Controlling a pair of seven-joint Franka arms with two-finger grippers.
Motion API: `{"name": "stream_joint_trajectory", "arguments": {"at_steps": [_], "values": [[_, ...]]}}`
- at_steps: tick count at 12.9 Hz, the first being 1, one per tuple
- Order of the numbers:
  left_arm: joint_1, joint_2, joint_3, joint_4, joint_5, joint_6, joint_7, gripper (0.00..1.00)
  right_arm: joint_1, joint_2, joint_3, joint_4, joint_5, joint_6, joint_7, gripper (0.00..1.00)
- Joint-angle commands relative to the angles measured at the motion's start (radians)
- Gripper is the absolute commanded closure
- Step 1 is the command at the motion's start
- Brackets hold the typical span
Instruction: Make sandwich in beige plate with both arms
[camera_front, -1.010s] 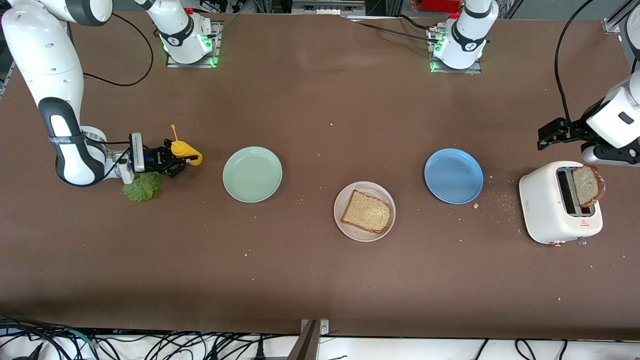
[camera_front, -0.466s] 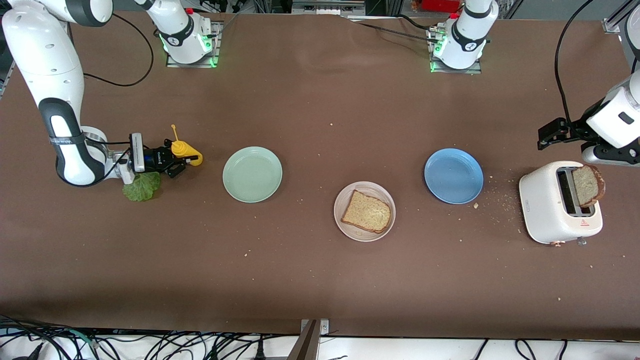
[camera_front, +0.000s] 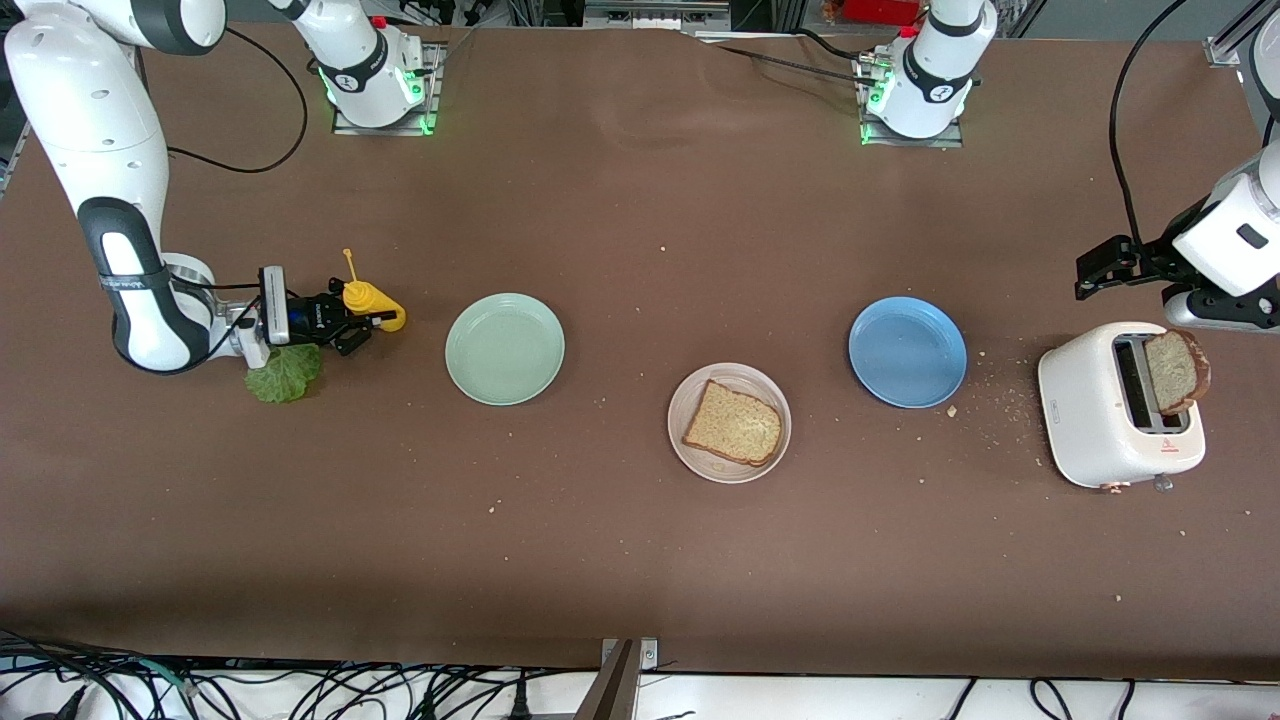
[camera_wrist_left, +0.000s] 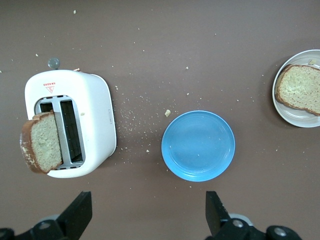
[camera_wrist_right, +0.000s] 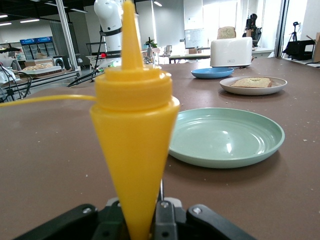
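Beige plate (camera_front: 729, 471) sits mid-counter, nearer the front camera than the mint plate (camera_front: 504, 348) and blue plate (camera_front: 907, 351) flanking it; one bread slice (camera_front: 733, 423) lies flat in it; no lettuce on it, no top slice; I judge the sandwich about a third built.

Lettuce (camera_front: 285, 374) lies on the bare counter toward the right arm's end, apart from all the plates; second slice (camera_front: 1176, 371) stands upright in the toaster (camera_front: 1105, 410) at the left arm's end, poking out of its slot.

Right end effector (camera_front: 362, 325) is low beside the lettuce, lying sideways, its fingers closed around a yellow squeeze bottle (camera_front: 371, 301); right wrist view confirms the bottle (camera_wrist_right: 134, 140) upright between the jaws, nozzle up, mint plate just past it; whether the grip is firm or easing I cannot tell.

Left end effector (camera_wrist_left: 145, 220) hangs above the counter beside the toaster and blue plate, fingers (camera_wrist_left: 79, 212) spread wide, holding nothing; it waits.

Left to do, as I read it: lettuce onto the slice in the beige plate; second slice out of the toaster and on top; the bottle is not part of the stack as far as I can see.
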Motion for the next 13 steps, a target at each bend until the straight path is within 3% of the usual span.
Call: {"name": "stream_joint_trajectory", "arguments": {"at_steps": [1, 5, 10, 13], "values": [[0.003, 0.002, 0.001, 0.014, -0.008, -0.017, 0.017, 0.00, 0.003, 0.060, 0.007, 0.030, 0.027, 0.028, -0.053, 0.01], [0.003, 0.002, 0.001, 0.014, -0.008, -0.017, 0.017, 0.00, -0.006, 0.046, 0.001, 0.047, 0.022, -0.003, -0.004, 0.01], [0.003, 0.002, 0.001, 0.014, -0.008, -0.017, 0.017, 0.00, -0.003, 0.042, -0.111, 0.109, -0.070, -0.080, 0.087, 0.01], [0.003, 0.002, 0.001, 0.014, -0.008, -0.017, 0.019, 0.00, 0.000, 0.031, -0.175, 0.223, -0.174, -0.095, 0.244, 0.01]]}}
